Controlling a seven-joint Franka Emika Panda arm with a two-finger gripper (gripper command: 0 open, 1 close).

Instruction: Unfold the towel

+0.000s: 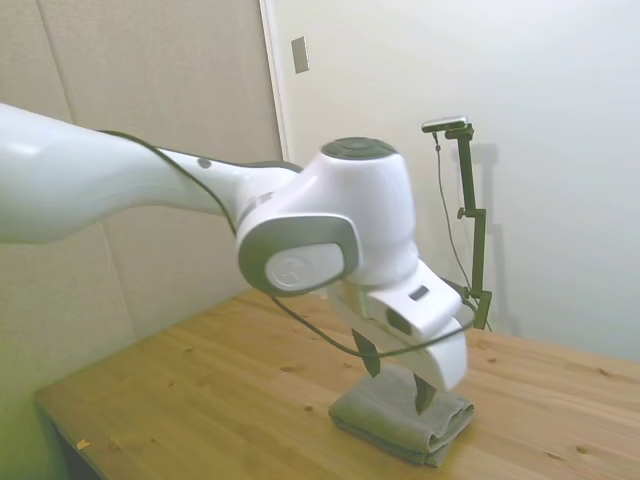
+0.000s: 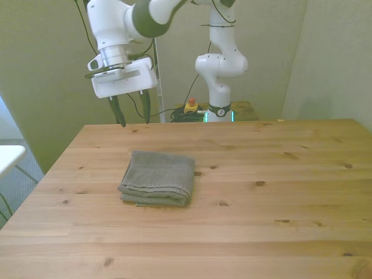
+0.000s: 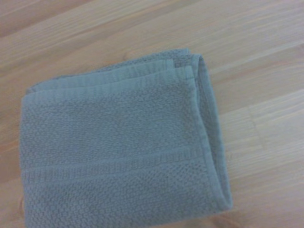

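Observation:
The grey towel [image 2: 158, 178] lies folded into a thick rectangle on the wooden table [image 2: 267, 221], left of the middle in the front view. Its layered edges face the camera there. My gripper [image 2: 132, 114] hangs open in the air above the towel, with nothing between its two dark fingers. From the side, the gripper [image 1: 396, 375] hovers just over the towel [image 1: 403, 417] without touching it. The wrist view is about half filled by the towel [image 3: 118, 152], with its folded corner and stacked hems showing.
My arm's white base [image 2: 220, 72] stands behind the table's far edge, with cables and a red-and-yellow button box [image 2: 190, 106] beside it. A white surface [image 2: 9, 156] juts in at the front view's left edge.

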